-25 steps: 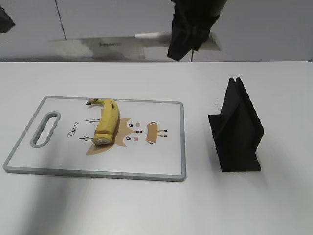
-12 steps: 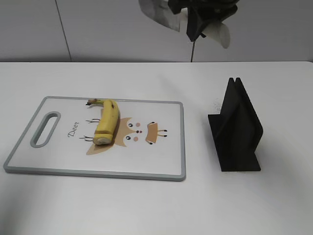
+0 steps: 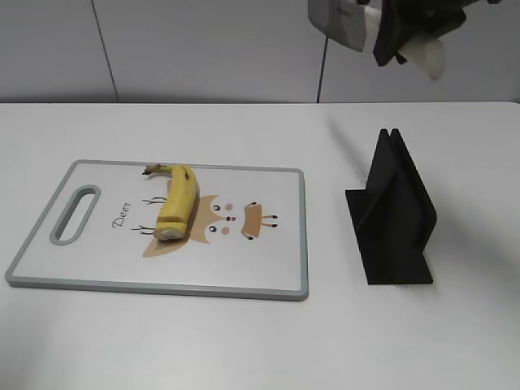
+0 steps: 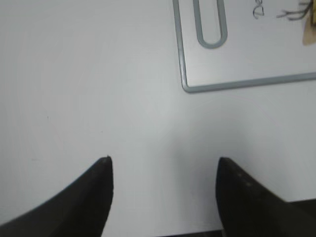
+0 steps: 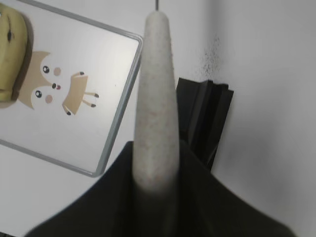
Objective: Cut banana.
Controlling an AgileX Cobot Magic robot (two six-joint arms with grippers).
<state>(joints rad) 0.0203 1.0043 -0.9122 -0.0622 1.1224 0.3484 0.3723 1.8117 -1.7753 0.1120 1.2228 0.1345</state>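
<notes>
The banana point(image 3: 177, 203) lies on the white cutting board point(image 3: 268, 268), stem to the back, its cut end showing pale flesh toward the front. It also shows at the left edge of the right wrist view point(image 5: 11, 54). My right gripper point(image 3: 406, 28) is high at the back right, above the black knife stand point(image 3: 394, 215). It is shut on the pale handle point(image 5: 157, 98) of a knife whose blade point(image 3: 337, 20) points left. My left gripper point(image 4: 164, 165) is open and empty over bare table, left of the board's handle slot point(image 4: 210, 24).
The board point(image 5: 98, 74) carries an orange deer print point(image 3: 236, 219). The black stand point(image 5: 202, 113) rises upright to the right of the board. The left arm does not show in the exterior view.
My right gripper has carried the knife to the right, from above the board's back edge to above the stand, and the blade has swung from broadside to nearly end-on. The banana has not moved.
</notes>
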